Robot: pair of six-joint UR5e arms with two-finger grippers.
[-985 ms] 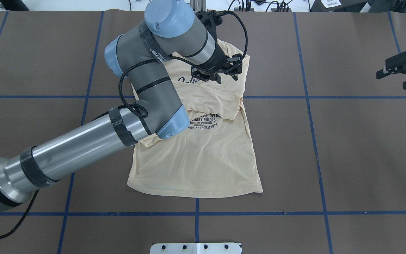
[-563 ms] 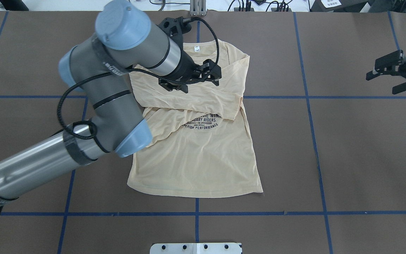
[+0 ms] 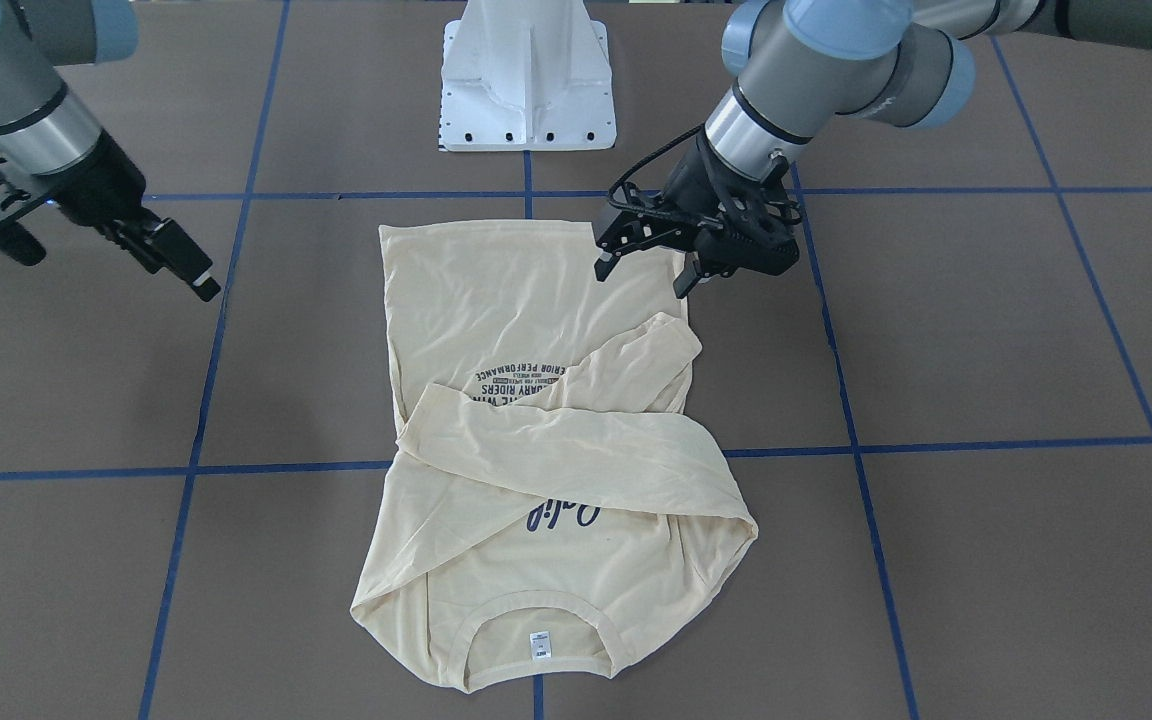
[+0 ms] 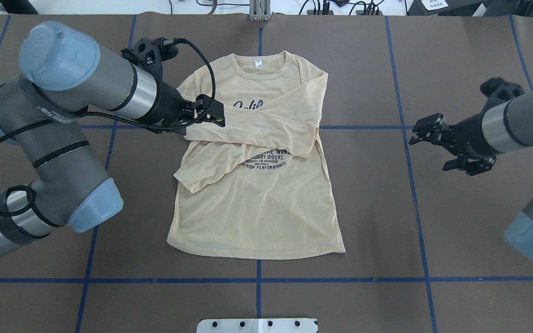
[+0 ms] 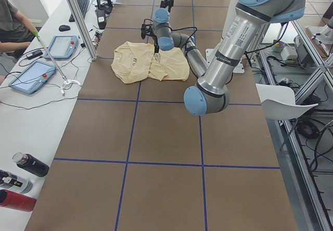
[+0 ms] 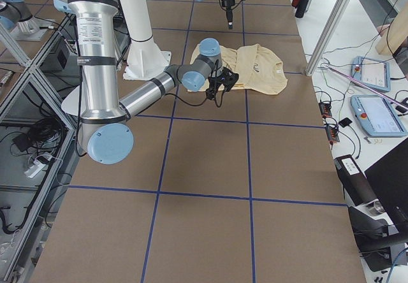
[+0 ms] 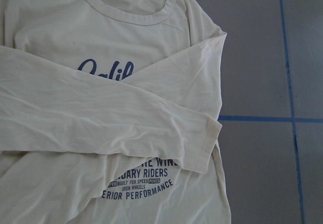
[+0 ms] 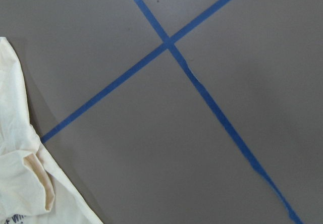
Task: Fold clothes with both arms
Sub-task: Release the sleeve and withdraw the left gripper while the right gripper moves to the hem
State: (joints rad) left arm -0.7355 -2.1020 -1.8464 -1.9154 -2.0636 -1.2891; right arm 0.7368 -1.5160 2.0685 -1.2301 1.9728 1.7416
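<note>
The cream-yellow shirt (image 4: 257, 208) lies flat on the brown table, neck at the far side, print up. Both sleeves are folded across the chest, and the upper one's cuff (image 4: 310, 141) lies near the shirt's right edge. It also shows in the front view (image 3: 496, 300) and the left wrist view (image 7: 101, 123). My left gripper (image 4: 201, 121) is open and empty, raised above the shirt's left side; the front view (image 3: 644, 275) shows its fingers apart. My right gripper (image 4: 433, 150) is open and empty, off the cloth to the shirt's right. The right wrist view shows only the shirt's edge (image 8: 20, 183).
Blue tape lines (image 4: 405, 127) grid the brown table. The white pedestal base (image 4: 257, 325) stands at the near edge. A side bench with tablets (image 5: 31, 75) and bottles (image 5: 21, 166) runs along the far side, where an operator sits.
My left arm has swung left, its gripper going from over the shirt's upper right to its left side. My right gripper has moved in from the table's right edge towards the shirt.
</note>
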